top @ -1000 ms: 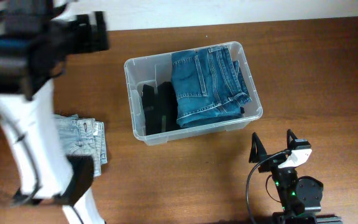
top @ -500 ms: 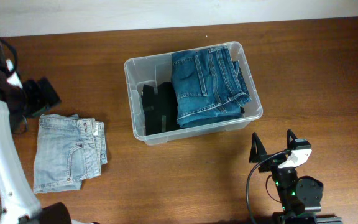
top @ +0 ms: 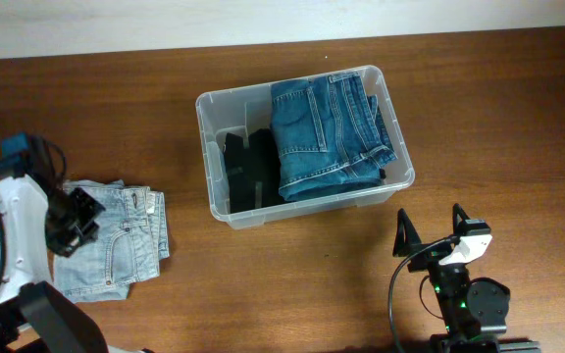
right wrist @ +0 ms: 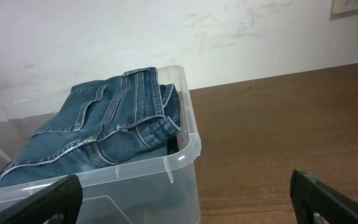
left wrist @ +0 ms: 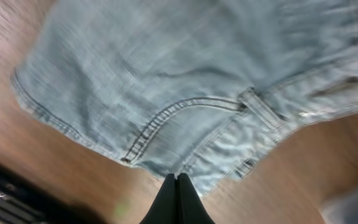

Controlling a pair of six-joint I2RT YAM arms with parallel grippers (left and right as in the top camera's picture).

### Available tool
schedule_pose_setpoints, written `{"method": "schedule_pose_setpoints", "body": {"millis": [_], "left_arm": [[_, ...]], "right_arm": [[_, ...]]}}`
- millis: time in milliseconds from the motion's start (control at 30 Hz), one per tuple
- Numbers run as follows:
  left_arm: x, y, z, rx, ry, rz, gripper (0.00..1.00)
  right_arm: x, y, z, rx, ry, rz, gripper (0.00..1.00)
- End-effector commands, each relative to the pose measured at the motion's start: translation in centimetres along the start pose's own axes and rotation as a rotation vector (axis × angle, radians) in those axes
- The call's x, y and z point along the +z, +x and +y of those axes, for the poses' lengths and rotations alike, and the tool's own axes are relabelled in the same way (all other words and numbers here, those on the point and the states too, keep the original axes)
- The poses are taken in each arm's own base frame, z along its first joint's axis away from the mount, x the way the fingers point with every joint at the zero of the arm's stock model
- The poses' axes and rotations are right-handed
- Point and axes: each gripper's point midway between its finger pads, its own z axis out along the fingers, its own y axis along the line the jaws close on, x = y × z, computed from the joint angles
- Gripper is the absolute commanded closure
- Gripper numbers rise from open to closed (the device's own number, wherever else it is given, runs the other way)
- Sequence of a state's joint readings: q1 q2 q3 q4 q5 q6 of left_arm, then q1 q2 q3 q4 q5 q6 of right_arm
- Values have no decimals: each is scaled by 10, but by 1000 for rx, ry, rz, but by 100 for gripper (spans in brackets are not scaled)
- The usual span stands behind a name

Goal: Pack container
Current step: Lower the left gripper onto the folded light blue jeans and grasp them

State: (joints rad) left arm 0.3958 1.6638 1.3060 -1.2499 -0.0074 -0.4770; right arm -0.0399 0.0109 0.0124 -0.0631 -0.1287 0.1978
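The clear plastic container (top: 204, 103) stands at the middle of the table. It holds folded dark blue jeans (top: 322, 132) on the right and a black garment (top: 248, 172) on the left. Light blue folded jeans (top: 121, 245) lie on the table to its left. My left gripper (top: 77, 218) hangs over their left part. In the left wrist view its fingertips (left wrist: 178, 180) are pressed together at the edge of the light jeans (left wrist: 185, 74), with no cloth seen between them. My right gripper (top: 430, 227) rests open in front of the container's right corner (right wrist: 185, 146).
A pale wall runs along the table's far edge (top: 282, 39). The right arm's base (top: 469, 309) sits at the front edge. Bare wooden tabletop (top: 498, 118) lies to the right of the container.
My left arm has swung from the upper left down over the light blue jeans, and its jaws have shut. The right arm, the container and the clothes have not moved.
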Motion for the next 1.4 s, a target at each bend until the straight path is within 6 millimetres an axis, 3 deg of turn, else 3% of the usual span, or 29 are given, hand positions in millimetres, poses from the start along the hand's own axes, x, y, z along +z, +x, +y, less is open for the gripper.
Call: {"method": "schedule_pose_setpoints", "body": {"millis": [0, 200, 433, 667, 933, 1233, 1367], "left_arm": [[20, 9, 8, -99, 1, 24, 99], [49, 14, 7, -118, 20, 21, 99], [68, 26, 4, -164, 51, 56, 99], [82, 20, 1, -207, 75, 19, 99], [85, 4, -33, -221, 248, -1, 99], [89, -12, -48, -329, 297, -35, 99], [91, -23, -68, -324, 344, -81, 99]], "right_arm": [[0, 2, -3, -9, 15, 0, 2], [0, 2, -3, -9, 15, 0, 2], [0, 2, -3, -9, 15, 0, 2], [0, 2, -3, -9, 15, 0, 2], [0, 2, -3, -9, 15, 0, 1], [0, 2, -3, -9, 15, 0, 2], [0, 2, -3, -9, 15, 0, 2]]}}
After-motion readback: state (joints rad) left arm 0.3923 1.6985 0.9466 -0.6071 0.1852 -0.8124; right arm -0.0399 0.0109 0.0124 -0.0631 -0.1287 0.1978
